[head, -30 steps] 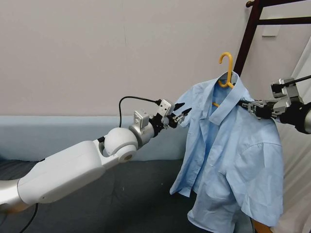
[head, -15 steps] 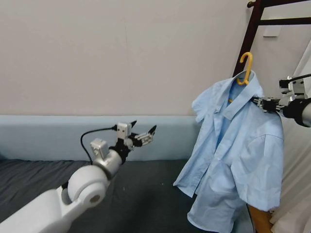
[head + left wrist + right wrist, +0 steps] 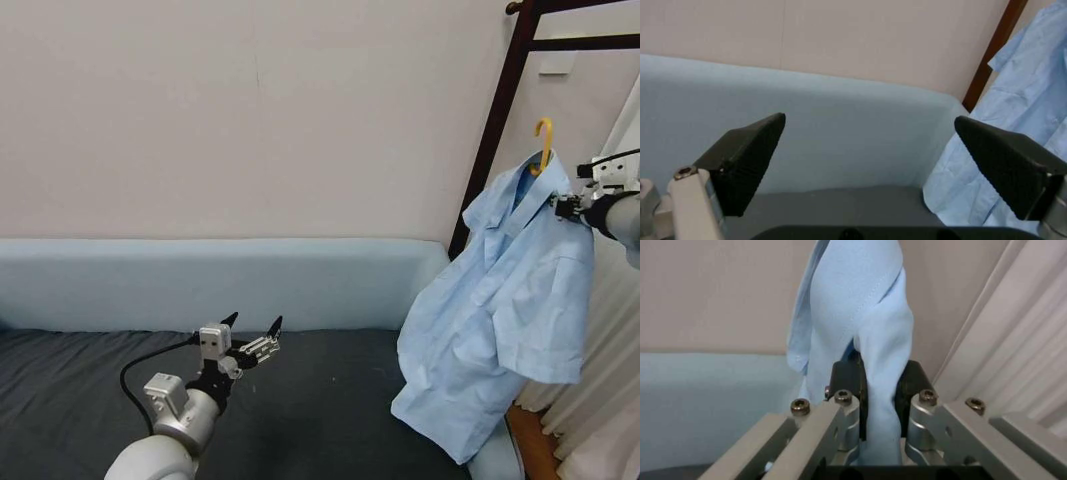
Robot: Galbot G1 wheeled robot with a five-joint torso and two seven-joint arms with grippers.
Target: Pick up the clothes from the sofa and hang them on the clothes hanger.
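The yellow hanger [image 3: 543,140] showed just its hook; its shoulders lay hidden inside the blue shirt [image 3: 500,300]. The right gripper [image 3: 562,207], at three o'clock, had its jaws buried in the collar fabric, and its arm was cut by that edge. The dark rack [image 3: 487,135] was cut off at one o'clock, its foot hidden behind the sofa. The left arm [image 3: 165,445] was cut off at seven o'clock. The sofa [image 3: 300,280] was cut at six and nine.

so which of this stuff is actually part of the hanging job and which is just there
In the job: blue shirt, yellow hanger, right claw shut on the shirt, wooden rack, sofa.
Just there: left claw, open over the sofa; curtain.
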